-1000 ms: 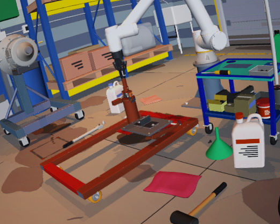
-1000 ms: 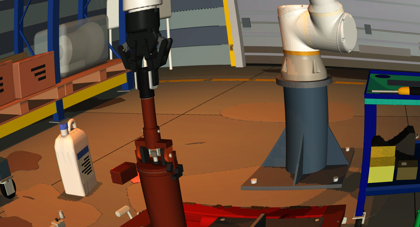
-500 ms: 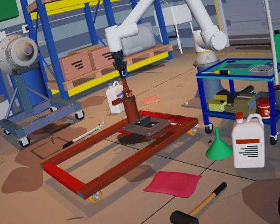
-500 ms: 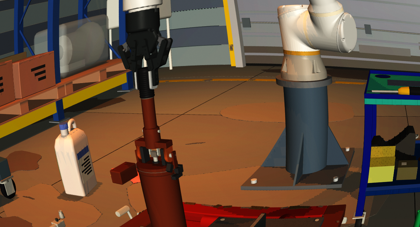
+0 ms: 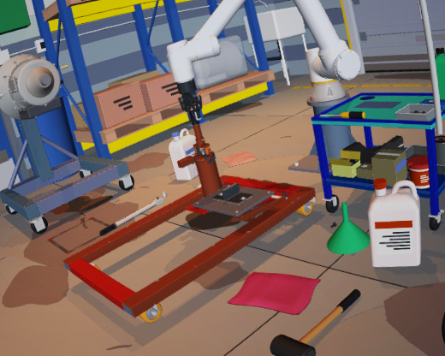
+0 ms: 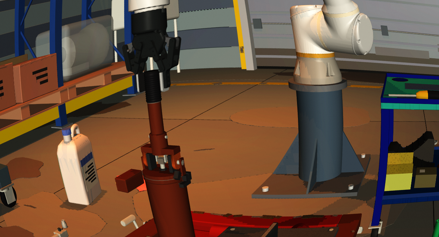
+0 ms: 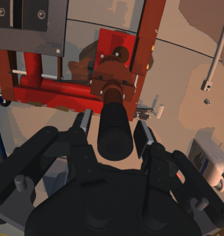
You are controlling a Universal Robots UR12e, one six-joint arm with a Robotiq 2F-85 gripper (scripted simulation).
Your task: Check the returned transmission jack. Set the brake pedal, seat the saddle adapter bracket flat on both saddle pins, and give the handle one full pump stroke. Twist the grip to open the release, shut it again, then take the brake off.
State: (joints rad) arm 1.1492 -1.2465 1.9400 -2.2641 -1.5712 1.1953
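Note:
The black ribbed grip [image 6: 152,86] [image 7: 115,126] tops the jack's brown handle [image 6: 156,122], which rises nearly upright from the pump cylinder [image 6: 168,199] at the rear of the red-framed transmission jack [image 5: 191,231]. My gripper [image 6: 152,79] [image 7: 113,128] [image 5: 196,117] hangs over the grip's upper end, open and holding nothing. The grey saddle plate [image 5: 233,199] carries the dark adapter bracket [image 5: 231,194] lying flat on it. The brown brake pedal [image 6: 129,180] sticks out to the left of the cylinder's upper end.
A blue tool cart [image 5: 387,145] stands right of the jack, and an engine stand [image 5: 41,141] to the left. A white bottle [image 6: 78,168] sits close beside the pedal. A torque wrench [image 5: 133,214], a green funnel [image 5: 347,235], a white jug [image 5: 394,229], a red rag [image 5: 276,291] and a mallet [image 5: 315,329] lie around.

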